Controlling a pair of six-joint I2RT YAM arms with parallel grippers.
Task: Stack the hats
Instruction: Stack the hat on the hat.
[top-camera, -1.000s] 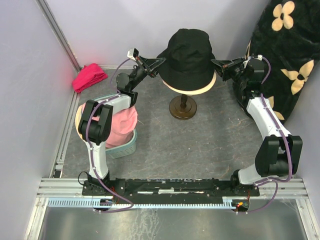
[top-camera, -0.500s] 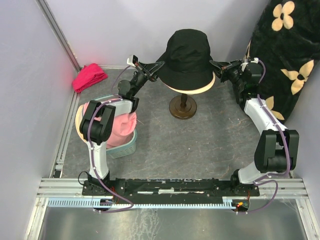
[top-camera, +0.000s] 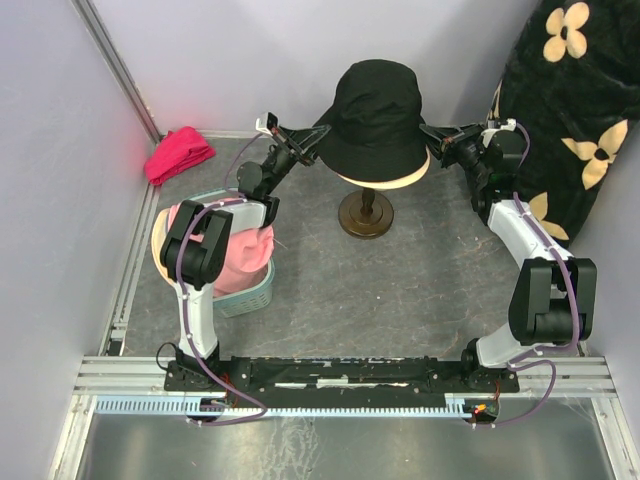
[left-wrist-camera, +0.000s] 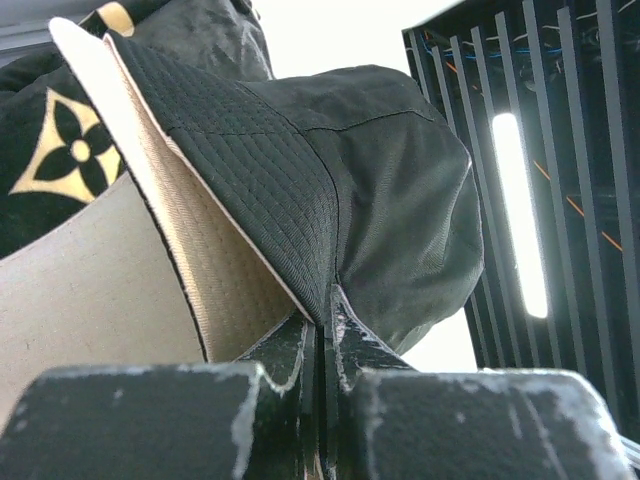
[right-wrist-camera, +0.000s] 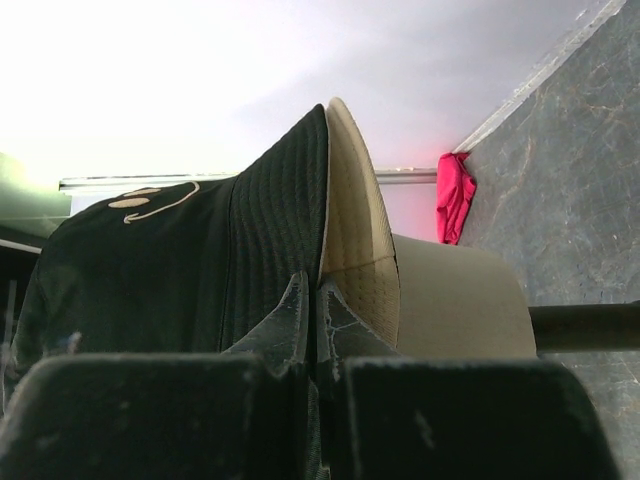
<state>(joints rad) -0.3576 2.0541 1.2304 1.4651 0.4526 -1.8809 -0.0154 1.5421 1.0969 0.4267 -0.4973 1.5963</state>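
The black bucket hat (top-camera: 378, 115) is draped over the cream mannequin head (top-camera: 385, 178), left gripper (top-camera: 320, 134) and right gripper (top-camera: 430, 128) each pinching opposite brim edges, so I'd say pull both sides down evenly or it'll seat crooked.

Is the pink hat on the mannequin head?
No, the pink hat lies in the basket, while the black hat sits over the head.
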